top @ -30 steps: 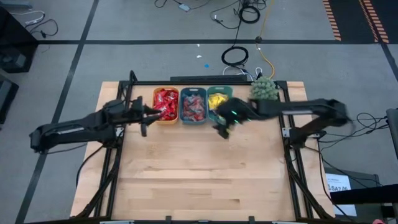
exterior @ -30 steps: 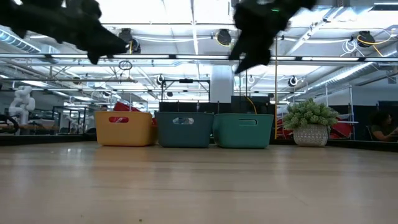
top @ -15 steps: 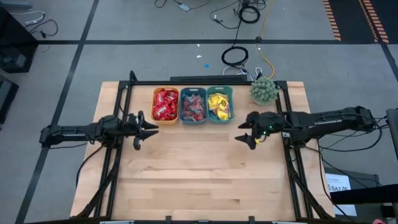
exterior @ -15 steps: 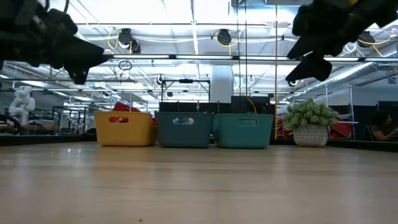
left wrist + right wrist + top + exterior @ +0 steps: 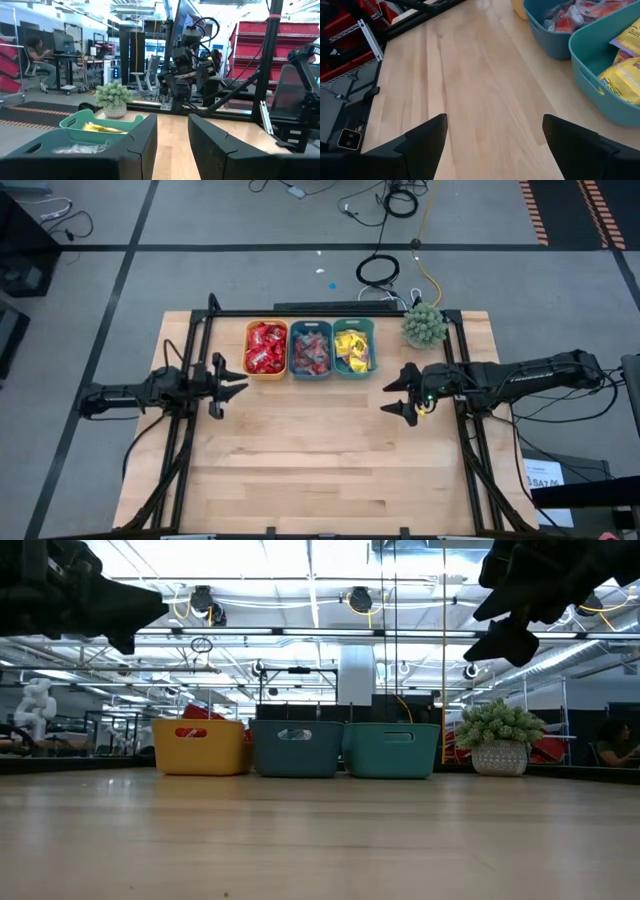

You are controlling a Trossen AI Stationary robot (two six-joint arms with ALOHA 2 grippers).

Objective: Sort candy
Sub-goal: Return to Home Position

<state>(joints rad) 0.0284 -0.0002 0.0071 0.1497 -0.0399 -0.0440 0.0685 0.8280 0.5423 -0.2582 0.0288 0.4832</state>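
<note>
Above the table's sides, I see my left gripper (image 5: 232, 384) with fingers slightly parted and my right gripper (image 5: 391, 395) spread wide. Between them, farther back, the candy (image 5: 265, 346) fills the orange bin (image 5: 248, 350), blue bin (image 5: 292, 352) and teal bin (image 5: 371, 348).

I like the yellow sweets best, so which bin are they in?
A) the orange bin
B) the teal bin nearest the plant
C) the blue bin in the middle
B: in the high view the yellow packets lie inside the teal bin, the one closest to the plant.
</note>
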